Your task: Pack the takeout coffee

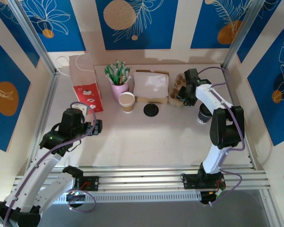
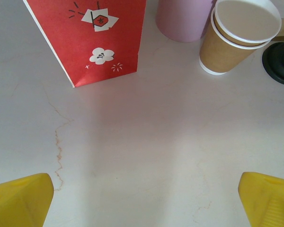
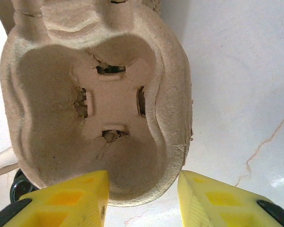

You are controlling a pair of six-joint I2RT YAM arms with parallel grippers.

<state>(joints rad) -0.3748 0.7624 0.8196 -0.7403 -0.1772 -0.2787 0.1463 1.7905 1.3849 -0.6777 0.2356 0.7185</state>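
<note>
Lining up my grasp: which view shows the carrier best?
Right wrist: the carrier is close up, its well and near rim clear, ahead of the open right gripper. Top view shows it small, partly behind that gripper.

Right hand (image 1: 182, 96) at pulp carrier (image 1: 173, 93), lidless cup (image 1: 127, 101) far to its left

The left wrist view crops the black lid (image 2: 280, 64) and pink cup (image 2: 182, 21).
</note>
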